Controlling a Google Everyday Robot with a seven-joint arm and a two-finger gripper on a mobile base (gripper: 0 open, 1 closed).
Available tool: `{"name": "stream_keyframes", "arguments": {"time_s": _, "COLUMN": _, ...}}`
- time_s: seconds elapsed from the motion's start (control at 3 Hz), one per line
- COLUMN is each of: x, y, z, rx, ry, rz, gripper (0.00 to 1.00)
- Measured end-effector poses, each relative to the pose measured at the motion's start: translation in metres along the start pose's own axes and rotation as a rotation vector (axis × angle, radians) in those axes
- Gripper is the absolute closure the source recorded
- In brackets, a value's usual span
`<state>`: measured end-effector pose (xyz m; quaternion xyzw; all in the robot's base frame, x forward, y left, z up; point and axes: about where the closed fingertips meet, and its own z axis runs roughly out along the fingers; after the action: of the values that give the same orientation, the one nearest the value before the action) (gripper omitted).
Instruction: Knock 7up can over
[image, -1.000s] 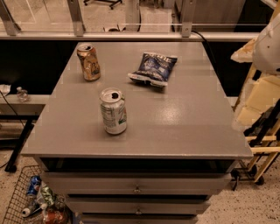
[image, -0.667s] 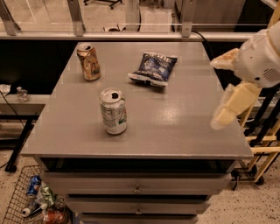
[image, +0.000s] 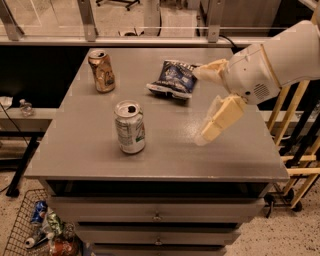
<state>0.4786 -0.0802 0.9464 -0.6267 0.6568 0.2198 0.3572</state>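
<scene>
Push sideways against the upper half of the 7up can (image: 130, 127), which stands upright on the front left part of the table (image: 170, 155), and stay clear of the chip bag (image: 172, 79) at the table's back. Your gripper (image: 201, 105) hovers over the table's right side, fingers spread wide, holding and touching nothing.

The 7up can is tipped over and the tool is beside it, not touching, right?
No: in the camera view the 7up can stands upright on the table. The tool is beside it, open, not touching.
</scene>
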Motion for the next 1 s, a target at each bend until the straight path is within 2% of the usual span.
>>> {"name": "stream_keyframes", "arguments": {"time_s": 0.33, "x": 0.001, "y": 0.000, "z": -0.001, "rx": 0.002, "ry": 0.002, "rz": 0.002, "gripper": 0.00}}
{"name": "stream_keyframes", "arguments": {"time_s": 0.67, "x": -0.001, "y": 0.008, "z": 0.024, "rx": -0.056, "ry": -0.054, "rz": 0.013, "gripper": 0.00}}
{"name": "stream_keyframes", "arguments": {"time_s": 1.0, "x": -0.003, "y": 0.015, "z": 0.055, "rx": -0.105, "ry": -0.144, "rz": 0.024, "gripper": 0.00}}
